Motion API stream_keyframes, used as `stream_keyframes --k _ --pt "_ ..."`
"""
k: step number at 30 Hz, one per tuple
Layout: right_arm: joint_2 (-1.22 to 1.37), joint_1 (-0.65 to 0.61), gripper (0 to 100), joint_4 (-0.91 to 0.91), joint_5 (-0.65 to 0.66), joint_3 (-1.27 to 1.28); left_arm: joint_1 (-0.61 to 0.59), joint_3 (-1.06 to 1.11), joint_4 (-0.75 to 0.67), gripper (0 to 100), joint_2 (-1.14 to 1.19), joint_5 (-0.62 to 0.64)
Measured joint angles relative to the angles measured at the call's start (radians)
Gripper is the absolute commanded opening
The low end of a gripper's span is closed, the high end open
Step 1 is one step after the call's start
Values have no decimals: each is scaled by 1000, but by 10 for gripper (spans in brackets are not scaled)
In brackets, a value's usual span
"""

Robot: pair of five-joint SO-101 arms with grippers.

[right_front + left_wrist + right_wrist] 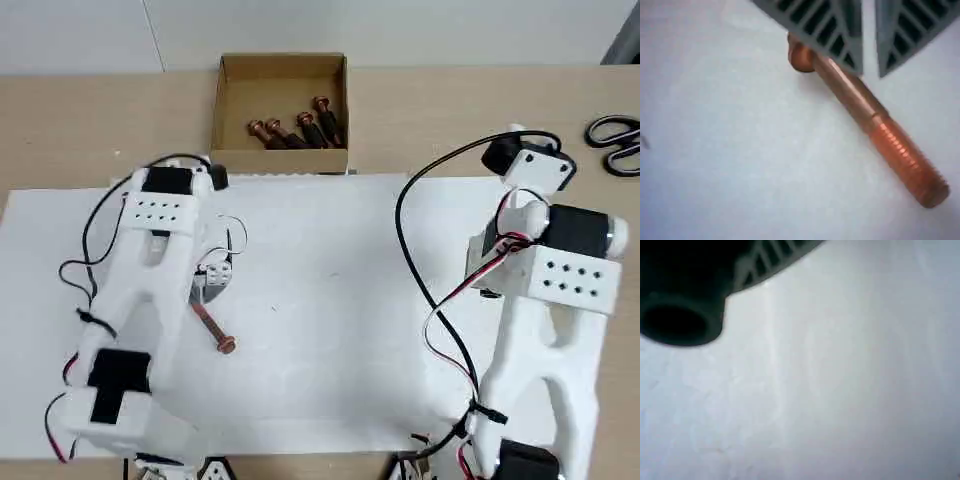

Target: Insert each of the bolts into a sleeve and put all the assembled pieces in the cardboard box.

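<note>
The left claw [870,70] is held narrowly parted and empty, with the bolt [870,115] lying on the white sheet [330,330] just under one jaw, not between the two. If the jaws are closed from here, the bolt could be missed or knocked rolling. A sleeve [680,320] is gripped by the right claw [735,275], well apart; the cardboard box [222,100] lies farther beyond

Wooden tabletop [60,120] carries white sheet [330,300]. Cardboard box [280,160] touches sheet's far edge. Probable scissors [615,145] lie off its far corner. One bolt [212,328] lies on sheet.
</note>
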Motion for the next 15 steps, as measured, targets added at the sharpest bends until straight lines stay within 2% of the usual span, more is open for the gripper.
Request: stream_keyframes --k 5,11,15 --pt "0 0 3 0 0 0 -2 0 0 17 37 0" --pt "0 0 3 0 0 0 0 61 0 145 35 0" --pt "0 0 3 0 0 0 0 132 0 146 5 0"
